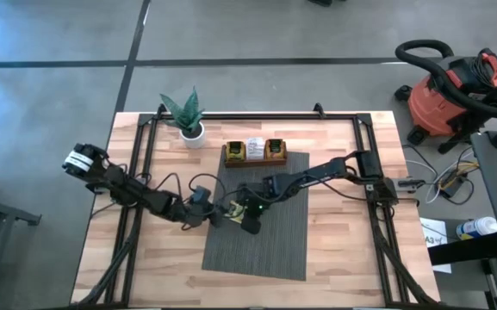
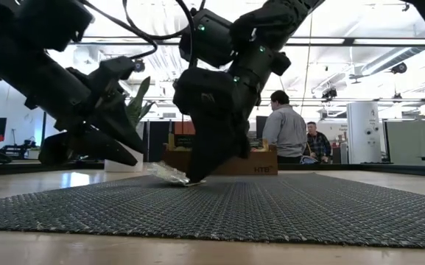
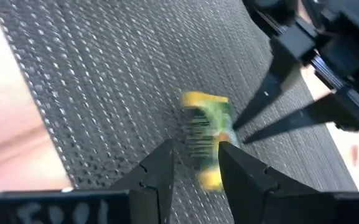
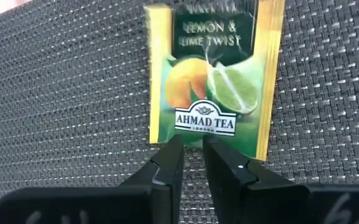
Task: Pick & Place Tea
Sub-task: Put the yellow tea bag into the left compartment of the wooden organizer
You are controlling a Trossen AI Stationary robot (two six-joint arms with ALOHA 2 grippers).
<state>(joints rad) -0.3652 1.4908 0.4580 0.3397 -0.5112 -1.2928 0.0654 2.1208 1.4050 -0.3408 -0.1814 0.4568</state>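
Now tea sachet (image 4: 210,78) on mat (image 4: 61,93), edge between right end effector (image 4: 191,163) fingers

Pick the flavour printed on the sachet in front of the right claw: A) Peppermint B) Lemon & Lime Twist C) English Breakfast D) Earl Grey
B: the right wrist view shows the yellow-green sachet reading Lemon & Lime Twist, lying on the grey mat at the right claw.

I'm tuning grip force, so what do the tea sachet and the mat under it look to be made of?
The tea sachet looks like thin printed paper or foil laminate with a slight sheen; it is flat, with crisp printed lettering. The grey mat looks like coarse woven vinyl or fabric, matte, its basket-weave ribs plainly showing. The right gripper is at the sachet's edge.
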